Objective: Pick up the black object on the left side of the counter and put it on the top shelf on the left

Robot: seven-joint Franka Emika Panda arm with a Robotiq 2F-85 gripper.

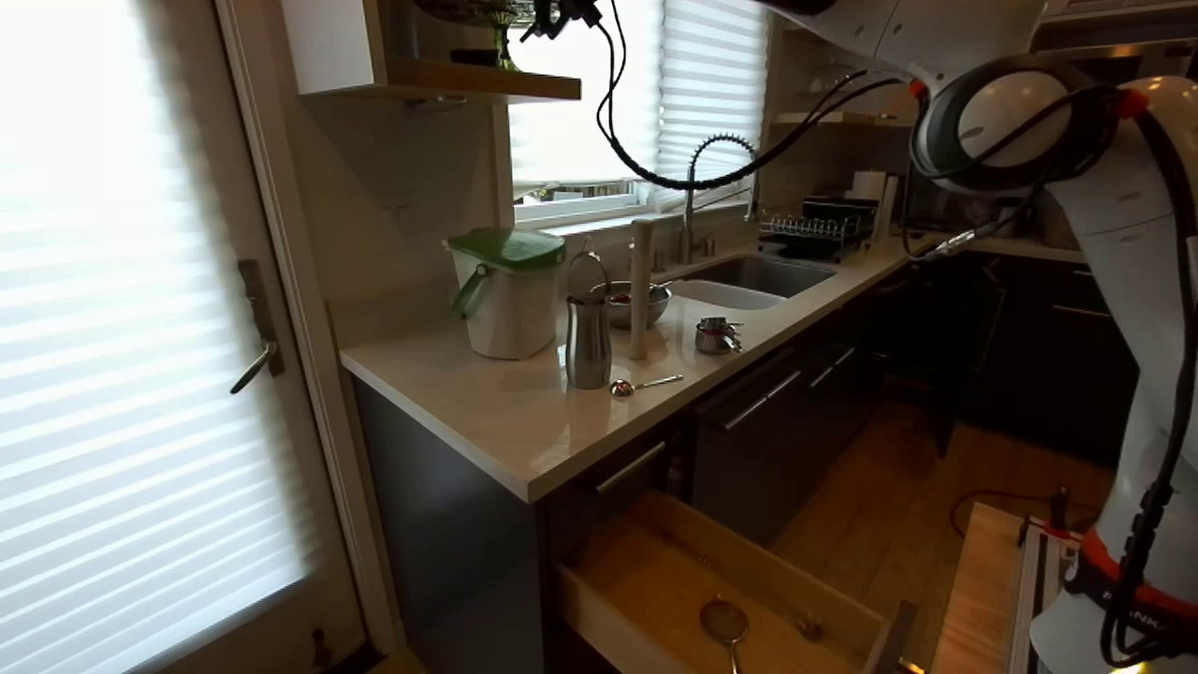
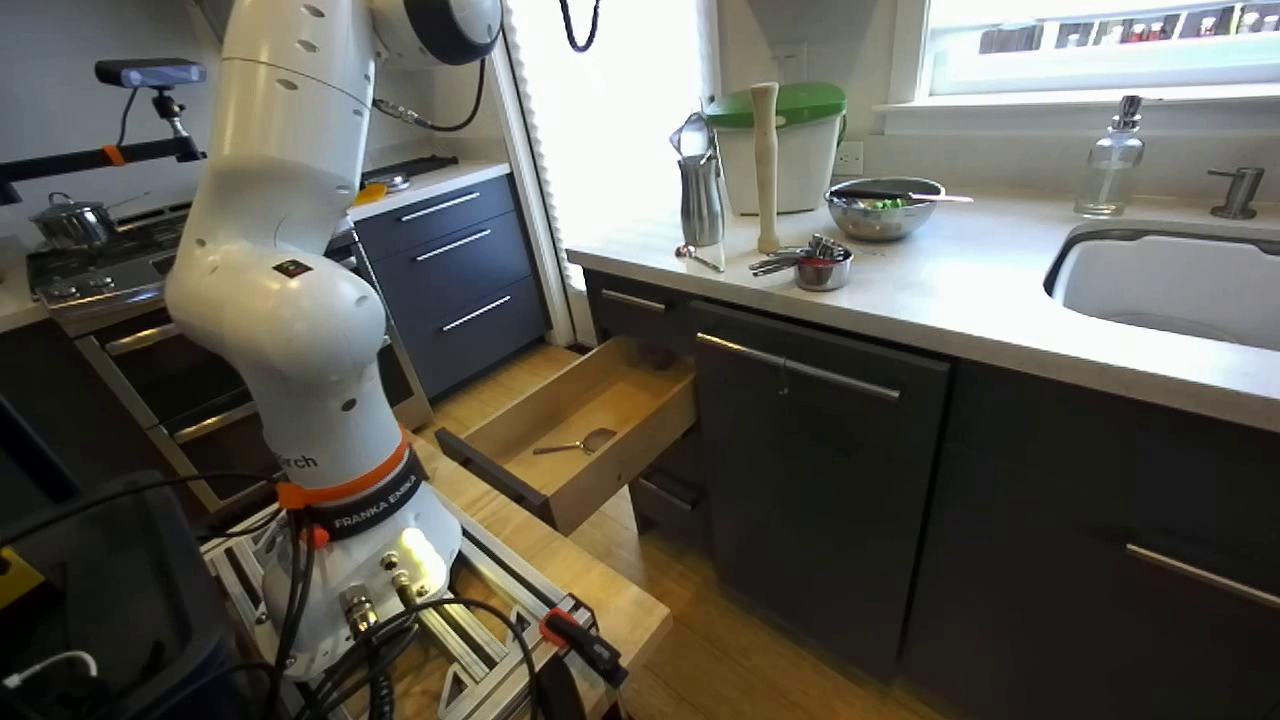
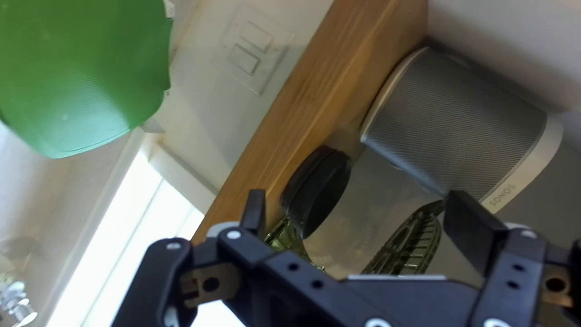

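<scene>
The black object [image 3: 317,190], round and low, sits on a brown wooden wall shelf [image 3: 290,122] in the wrist view. In an exterior view a dark low shape that looks like it shows on the shelf [image 1: 487,82], beside green glass. My gripper [image 3: 356,204] is open and holds nothing. The black object lies beyond the fingertips, nearer the left finger, and apart from them. The gripper [image 1: 541,34] also shows at the top edge of an exterior view, by the shelf's outer end. Whether another shelf hangs above is out of view. The counter [image 1: 487,412] is below, also seen here [image 2: 1000,290].
A grey Sonos speaker [image 3: 458,122] and green glassware [image 3: 411,240] stand on the shelf near the fingers. A green-lidded bin [image 1: 510,300], metal canister [image 1: 589,346], wooden pin [image 1: 640,290] and measuring cups [image 1: 716,337] are on the counter. A drawer [image 1: 711,571] stands open below.
</scene>
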